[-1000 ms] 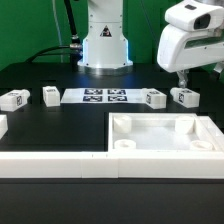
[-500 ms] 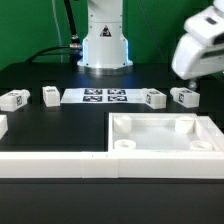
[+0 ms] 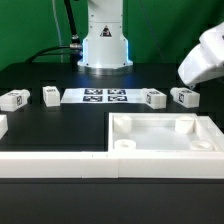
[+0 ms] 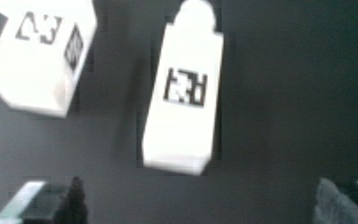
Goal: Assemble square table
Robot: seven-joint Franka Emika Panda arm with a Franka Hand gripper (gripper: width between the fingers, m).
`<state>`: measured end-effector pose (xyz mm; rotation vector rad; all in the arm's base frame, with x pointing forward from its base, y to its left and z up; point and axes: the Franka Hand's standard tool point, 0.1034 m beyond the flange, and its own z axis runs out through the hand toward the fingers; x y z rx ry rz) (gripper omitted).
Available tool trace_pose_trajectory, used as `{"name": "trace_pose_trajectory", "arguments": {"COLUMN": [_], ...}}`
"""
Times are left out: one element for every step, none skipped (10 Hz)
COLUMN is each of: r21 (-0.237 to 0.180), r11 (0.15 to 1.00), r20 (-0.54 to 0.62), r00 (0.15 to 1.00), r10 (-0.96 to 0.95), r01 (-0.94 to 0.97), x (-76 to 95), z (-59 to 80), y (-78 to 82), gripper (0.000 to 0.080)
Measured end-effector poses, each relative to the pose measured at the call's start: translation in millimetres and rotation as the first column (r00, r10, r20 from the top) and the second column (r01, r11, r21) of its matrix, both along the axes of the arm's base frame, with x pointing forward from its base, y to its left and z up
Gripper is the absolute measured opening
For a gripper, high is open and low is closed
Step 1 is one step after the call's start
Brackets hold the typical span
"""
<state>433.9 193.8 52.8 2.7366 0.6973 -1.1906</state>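
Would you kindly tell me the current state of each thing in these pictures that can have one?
Tabletop: lying flat, rim up, no legs fitted.
Four legs: loose, unattached, lying apart from the tabletop.
Claw: open, empty, above two of the legs.

Exterior camera sits low and close at the table [image 3: 60, 125] front, facing the robot base [image 3: 104, 45] across the black surface. The arm [image 3: 205, 55] is cropped at the exterior view's right. Wrist camera looks down at a slant, very near, with the gripper [image 4: 202, 200] tips at the frame edge. Both views share table and white legs [image 3: 184, 96]; which legs, unclear.
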Motion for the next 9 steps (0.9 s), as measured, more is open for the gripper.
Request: {"name": "trace_pose_trajectory", "arguments": {"r21": [-0.043, -0.034, -0.034, -0.034, -0.035, -0.044, -0.052, -0.035, -0.025], "r11": [0.999, 0.999, 0.999, 0.999, 0.999, 0.999, 0.998, 0.999, 1.0], "r20": [-0.094, -0.111, -0.108, -0.108, -0.11, -0.106, -0.071, -0.057, -0.06], "r00": [0.996, 0.994, 0.994, 0.994, 0.994, 0.994, 0.997, 0.998, 0.998], "r10": [0.01, 0.018, 0.017, 0.017, 0.014, -0.003, -0.026, -0.007, 0.004], "r01": [-0.014, -0.022, -0.021, -0.021, -0.018, -0.002, 0.022, 0.005, -0.005], "x": [-10.5, -10.9, -10.0, -10.2, -10.6, -11.0, -13.0, -16.8, -21.4], "z": [-2.3, -8.8, -7.5, -7.6, -8.1, -9.3, -8.7, -4.6, -3.1], "y": [-0.3, 0.1, -0.1, 0.0, -1.0, -4.3, -8.8, -12.9, -18.3], "gripper": [0.0649, 0.0649, 0.0649, 0.0649, 0.0649, 0.0649, 0.0649, 0.0649, 0.0649]}}
